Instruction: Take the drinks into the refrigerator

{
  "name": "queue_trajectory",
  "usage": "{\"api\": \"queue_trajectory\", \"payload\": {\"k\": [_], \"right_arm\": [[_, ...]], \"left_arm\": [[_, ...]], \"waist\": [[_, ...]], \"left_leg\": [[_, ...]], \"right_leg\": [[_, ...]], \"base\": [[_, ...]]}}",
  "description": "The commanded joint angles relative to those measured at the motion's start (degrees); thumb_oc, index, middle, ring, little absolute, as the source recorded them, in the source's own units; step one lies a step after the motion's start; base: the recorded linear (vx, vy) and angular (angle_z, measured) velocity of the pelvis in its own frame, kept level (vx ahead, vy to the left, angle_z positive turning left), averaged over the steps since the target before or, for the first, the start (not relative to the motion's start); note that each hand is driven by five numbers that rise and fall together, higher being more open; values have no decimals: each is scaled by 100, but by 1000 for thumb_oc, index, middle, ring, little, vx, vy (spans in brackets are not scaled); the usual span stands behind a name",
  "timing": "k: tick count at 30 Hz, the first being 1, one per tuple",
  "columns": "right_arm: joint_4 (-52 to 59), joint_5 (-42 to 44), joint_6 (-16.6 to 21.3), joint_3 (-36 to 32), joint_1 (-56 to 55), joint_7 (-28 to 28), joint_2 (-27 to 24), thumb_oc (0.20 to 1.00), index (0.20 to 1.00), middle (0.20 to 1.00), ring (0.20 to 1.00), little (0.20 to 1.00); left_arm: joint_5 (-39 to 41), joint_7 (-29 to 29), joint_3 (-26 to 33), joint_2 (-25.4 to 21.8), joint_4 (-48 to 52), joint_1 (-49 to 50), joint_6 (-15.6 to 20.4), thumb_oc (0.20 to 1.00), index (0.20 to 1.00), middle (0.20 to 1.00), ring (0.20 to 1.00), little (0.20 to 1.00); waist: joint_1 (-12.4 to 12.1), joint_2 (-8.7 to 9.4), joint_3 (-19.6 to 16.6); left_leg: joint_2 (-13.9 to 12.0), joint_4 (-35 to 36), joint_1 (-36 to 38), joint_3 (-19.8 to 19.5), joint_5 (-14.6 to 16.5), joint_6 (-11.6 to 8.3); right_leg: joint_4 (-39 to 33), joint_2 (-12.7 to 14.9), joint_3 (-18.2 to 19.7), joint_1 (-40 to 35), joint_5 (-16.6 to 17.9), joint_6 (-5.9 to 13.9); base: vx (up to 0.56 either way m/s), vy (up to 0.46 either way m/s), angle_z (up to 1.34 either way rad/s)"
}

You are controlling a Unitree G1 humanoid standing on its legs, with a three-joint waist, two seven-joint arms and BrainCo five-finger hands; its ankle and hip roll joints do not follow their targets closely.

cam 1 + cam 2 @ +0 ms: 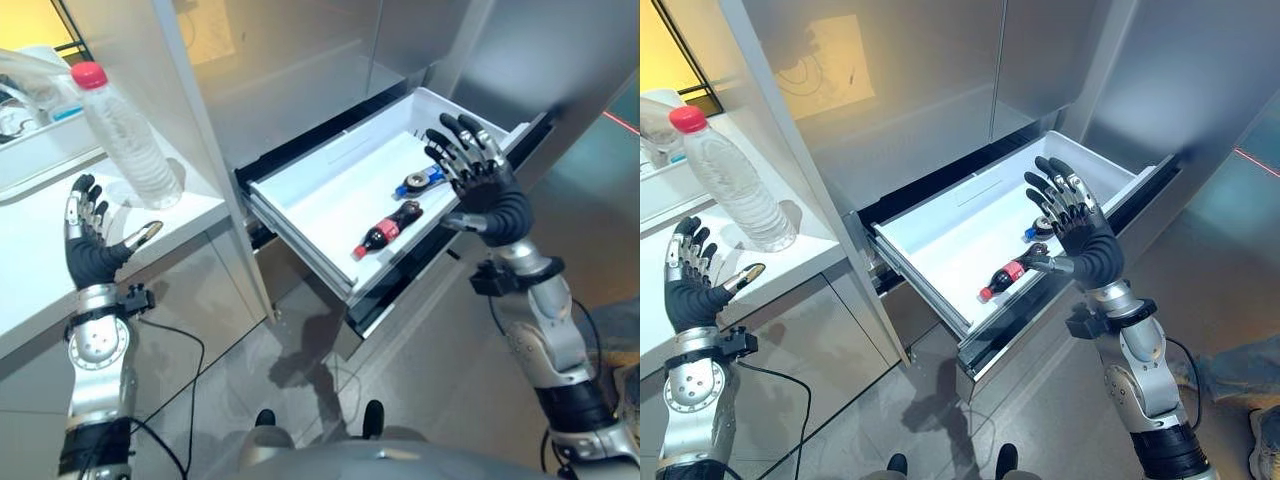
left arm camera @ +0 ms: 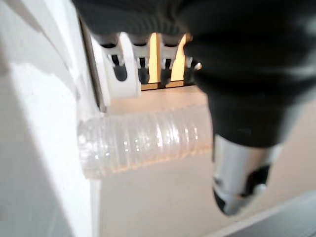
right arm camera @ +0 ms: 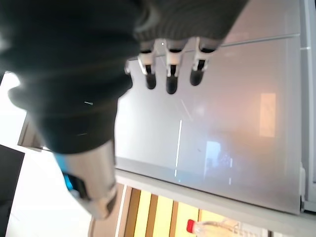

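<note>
The white refrigerator drawer (image 1: 310, 185) is pulled out. In it lie a dark cola bottle with a red cap (image 1: 386, 229) and a blue object with a round dark disc. My right hand (image 1: 474, 170) hovers open above the drawer's right side, fingers spread, holding nothing. A clear water bottle with a red cap (image 1: 125, 135) stands upright on the white counter (image 1: 40, 260) at the left. My left hand (image 1: 88, 240) is open just in front of that bottle, palm towards it, apart from it. The same ribbed clear water bottle (image 2: 143, 140) shows past the left hand's fingers (image 2: 128, 69).
The refrigerator's grey doors (image 1: 290, 60) rise behind the drawer. A tall white panel (image 1: 180, 100) separates the counter from the refrigerator. Grey tiled floor (image 1: 420, 380) lies below the drawer. A sink-like basin (image 1: 30, 120) sits at the counter's far left.
</note>
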State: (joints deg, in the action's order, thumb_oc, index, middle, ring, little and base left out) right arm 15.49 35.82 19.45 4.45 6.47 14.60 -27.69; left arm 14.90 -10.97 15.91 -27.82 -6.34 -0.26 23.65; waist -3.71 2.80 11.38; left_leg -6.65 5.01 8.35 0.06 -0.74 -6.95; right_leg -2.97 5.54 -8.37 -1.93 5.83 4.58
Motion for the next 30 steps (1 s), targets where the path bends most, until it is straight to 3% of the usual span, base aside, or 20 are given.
{"api": "queue_trajectory", "payload": {"k": [1, 15, 30], "right_arm": [[655, 333, 130, -162, 220, 79, 81, 1000, 1000, 1000, 1000, 1000], [773, 539, 10, 121, 208, 247, -7, 1000, 1000, 1000, 1000, 1000], [866, 566, -43, 127, 82, 342, 52, 1000, 1000, 1000, 1000, 1000]], "left_arm": [[161, 13, -143, -516, -238, -457, 147, 1000, 1000, 1000, 1000, 1000], [590, 137, -342, -1182, -1241, -1033, -38, 1000, 1000, 1000, 1000, 1000], [525, 398, -804, -1015, -1664, -1263, -196, 1000, 1000, 1000, 1000, 1000]], "waist": [[82, -23, -12], [241, 20, -26], [357, 119, -86]], "left_leg": [[362, -1, 131, -61, 418, 547], [339, -1, 203, 117, 447, 557], [338, -1, 326, 259, 503, 560]], "right_leg": [[869, -160, -179, -90, -732, -31], [940, -234, 50, 17, -712, 5], [879, -286, 237, -30, -638, 30]], "base": [[0, 0, 0], [7, 8, -10], [-3, 3, -6]]}}
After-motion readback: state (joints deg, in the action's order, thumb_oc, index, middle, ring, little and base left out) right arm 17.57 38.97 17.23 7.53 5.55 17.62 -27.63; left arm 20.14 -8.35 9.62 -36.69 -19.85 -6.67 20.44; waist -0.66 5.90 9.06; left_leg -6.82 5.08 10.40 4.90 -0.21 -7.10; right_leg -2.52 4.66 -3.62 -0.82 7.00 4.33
